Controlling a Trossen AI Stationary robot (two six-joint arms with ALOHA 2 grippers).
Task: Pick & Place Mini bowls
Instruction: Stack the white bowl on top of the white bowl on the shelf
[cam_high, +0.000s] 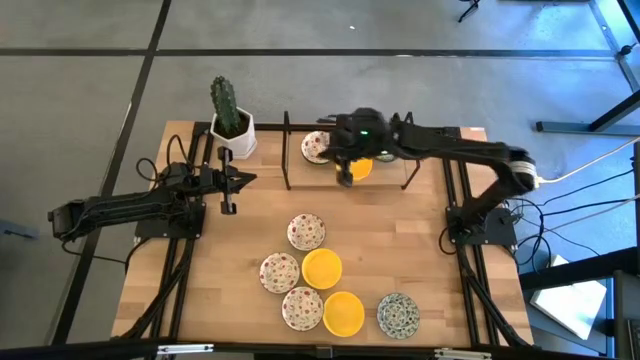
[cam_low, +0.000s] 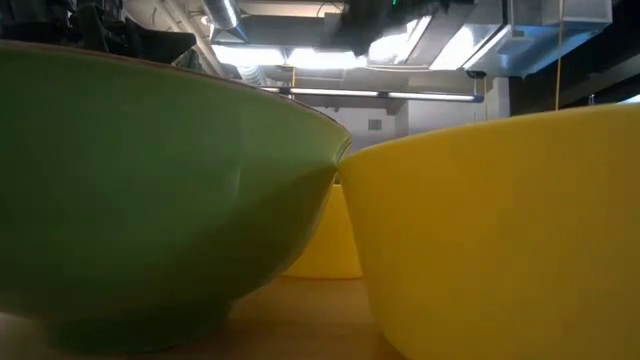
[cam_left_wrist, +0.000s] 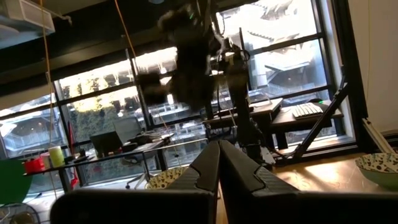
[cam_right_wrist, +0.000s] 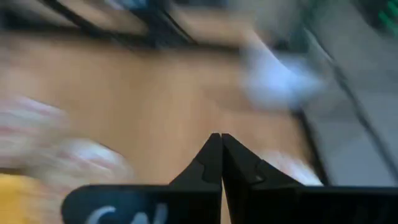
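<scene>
At the near edge of the wooden table (cam_high: 400, 230) six mini bowls lie in a loose cluster, some touching each other: a floral bowl (cam_high: 302, 308), a yellow bowl (cam_high: 343, 312) and a grey-green patterned bowl (cam_high: 398, 314) stand closest to the edge, and behind them are a second floral bowl (cam_high: 279, 272), a second yellow bowl (cam_high: 322, 268) and a third floral bowl (cam_high: 306, 232). Both sides of this group, and the middle band of the table beyond it, are bare wood with free room. The left arm lies low along the left side, and the left gripper (cam_high: 228, 207) rests over the table with its fingers (cam_left_wrist: 219, 163) pressed together, holding nothing. Farther back, the right arm reaches from the right edge across the far part of the table. The right gripper (cam_high: 346, 180) points mostly sideways, to the left, fingers (cam_right_wrist: 221, 158) together and empty, just beside a yellow bowl (cam_high: 362, 168) at a dark rack (cam_high: 287, 150), where one more floral bowl (cam_high: 315, 146) sits. In the far left corner stands a cactus pot (cam_high: 231, 125).
</scene>
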